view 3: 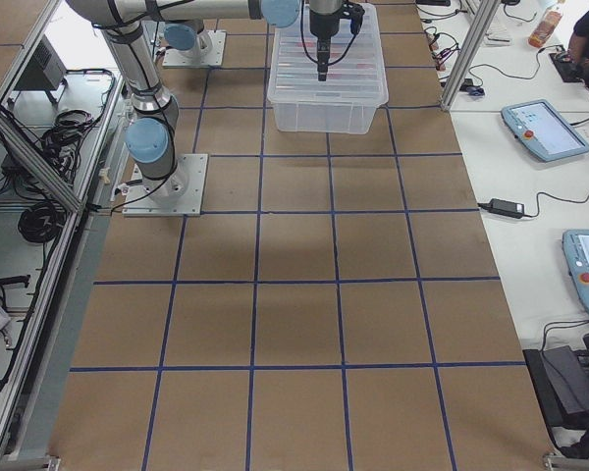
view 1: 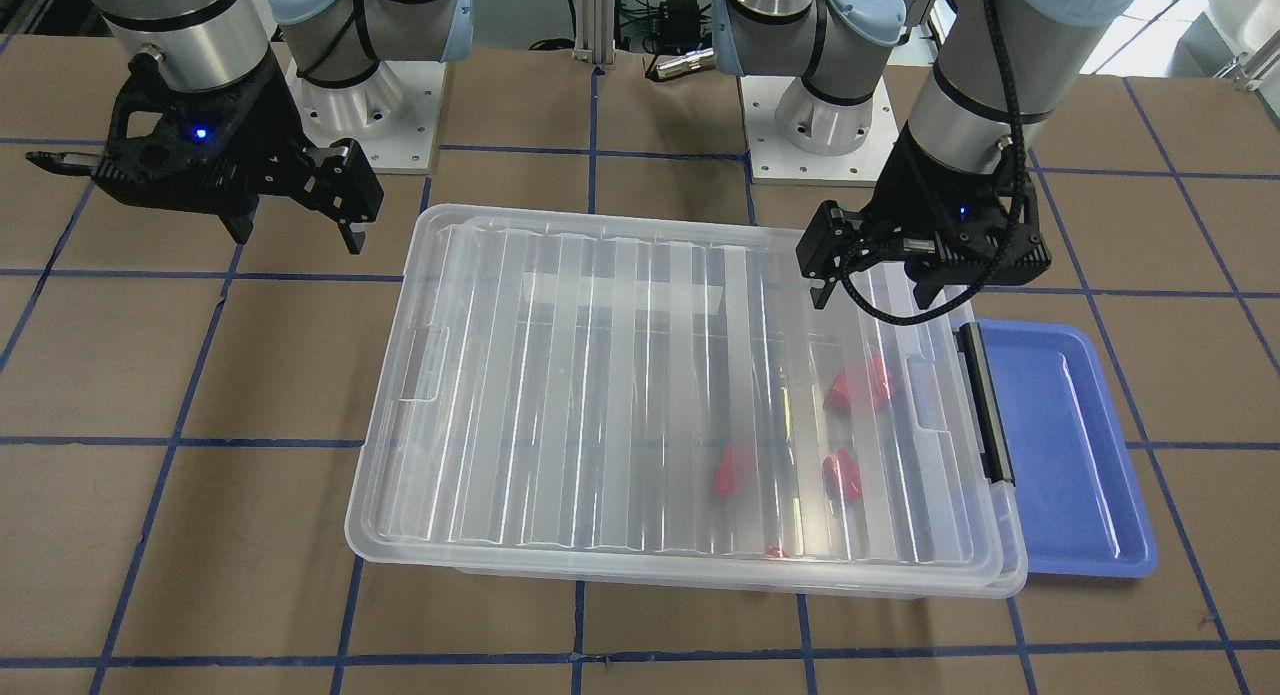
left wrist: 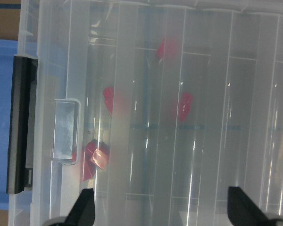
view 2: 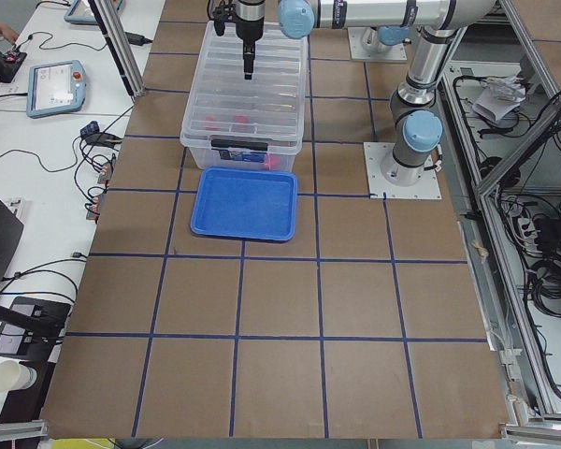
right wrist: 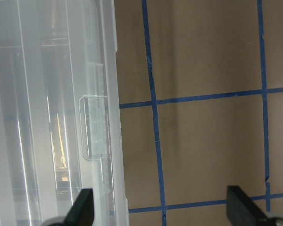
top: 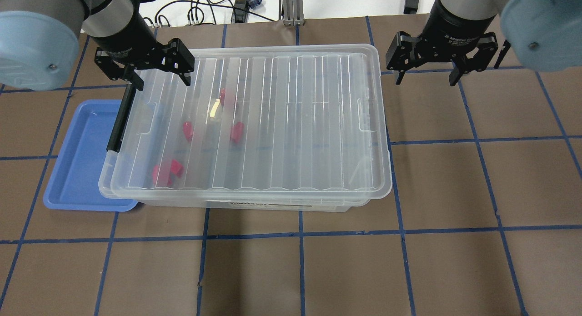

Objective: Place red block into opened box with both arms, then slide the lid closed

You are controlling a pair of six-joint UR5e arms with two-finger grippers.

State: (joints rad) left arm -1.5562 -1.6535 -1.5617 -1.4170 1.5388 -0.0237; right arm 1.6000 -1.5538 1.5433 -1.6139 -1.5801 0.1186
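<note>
The clear ribbed lid (top: 295, 116) lies on top of the box (top: 273, 206), shifted a little away from the black latch bar (top: 119, 120), so a thin strip of rim shows at that end. Several red blocks (top: 167, 173) (view 1: 860, 385) (left wrist: 95, 157) show blurred through the lid, inside the box near the latch end. My left gripper (top: 161, 83) (view 1: 872, 297) (left wrist: 161, 209) hangs open and empty over the lid's far corner at the latch end. My right gripper (top: 425, 79) (view 1: 296, 233) (right wrist: 161, 209) hangs open and empty over the table, past the lid's other end (right wrist: 104, 70).
A blue tray (top: 77, 161) (view 1: 1070, 445) lies flat against the box's latch end, with nothing in it. Both arm bases (view 1: 810, 115) stand at the table's robot side. Brown table (top: 477, 193) with blue tape lines surrounds the box.
</note>
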